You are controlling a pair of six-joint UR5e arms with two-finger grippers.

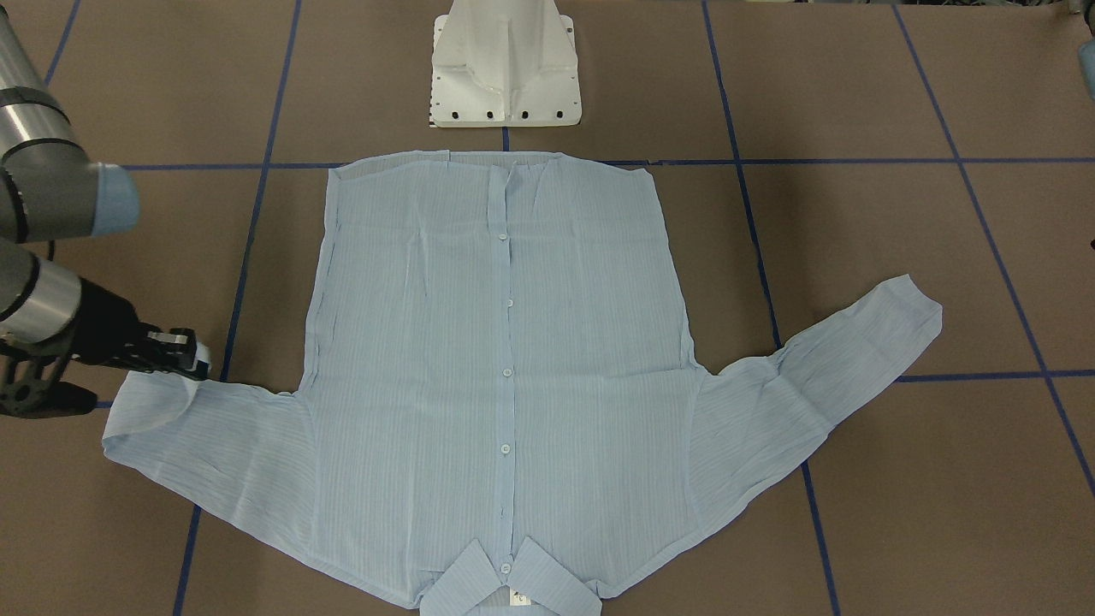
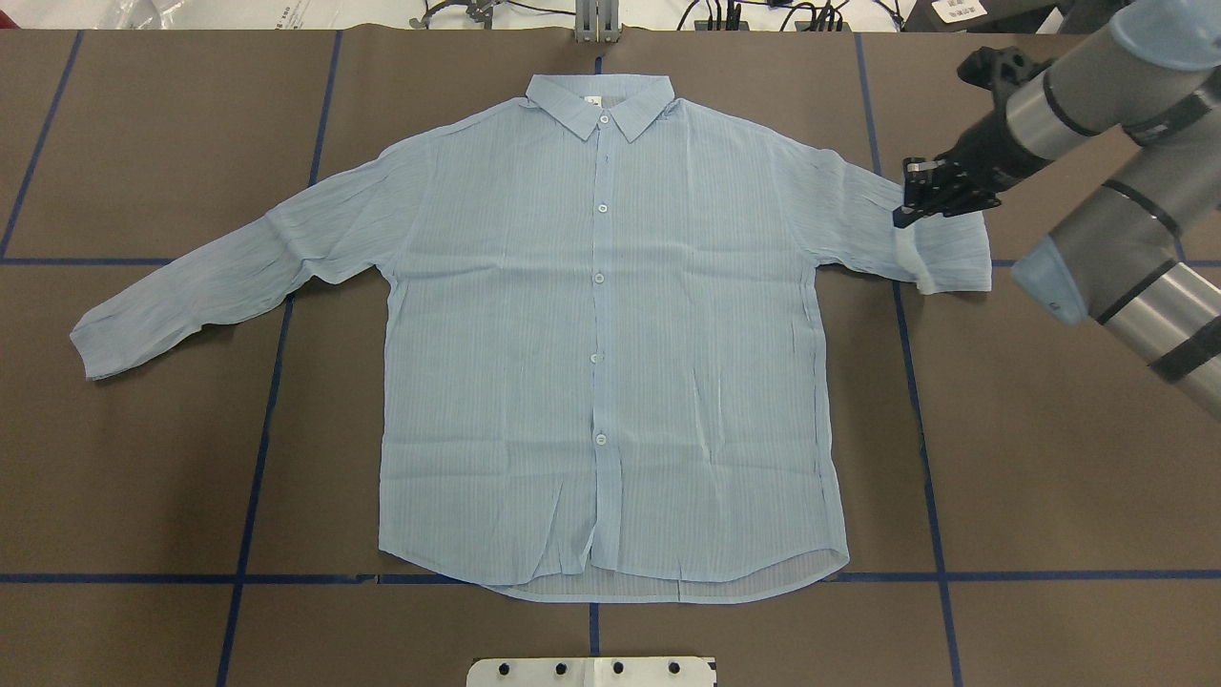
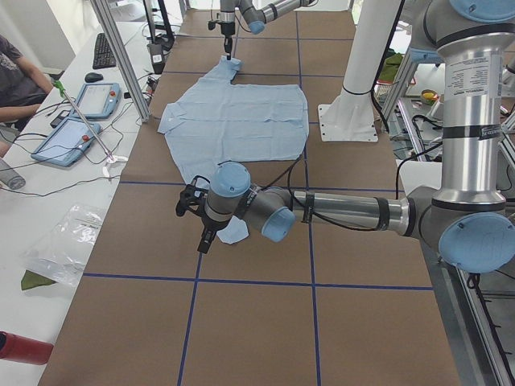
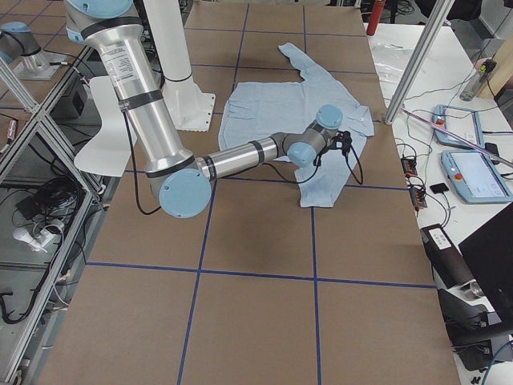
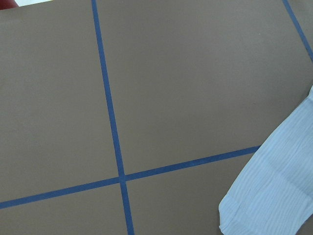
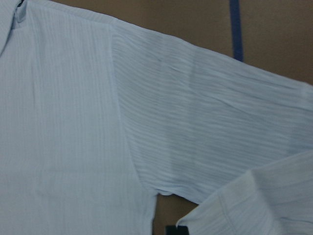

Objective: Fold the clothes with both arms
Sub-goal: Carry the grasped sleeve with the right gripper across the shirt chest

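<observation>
Overhead exterior shows me the thin pale blue striped button-up shirt (image 2: 601, 334) flat on the brown table (image 2: 1049, 477), the black right gripper (image 2: 918, 202) pinched on its right sleeve end, while the left gripper (image 3: 206, 240) stands open, so I'd lift low and sweep inward slowly.

Silver-grey tubular arms (image 2: 1154, 305), light blue joint caps (image 2: 1045, 277), white pedestal (image 1: 505, 68).
</observation>
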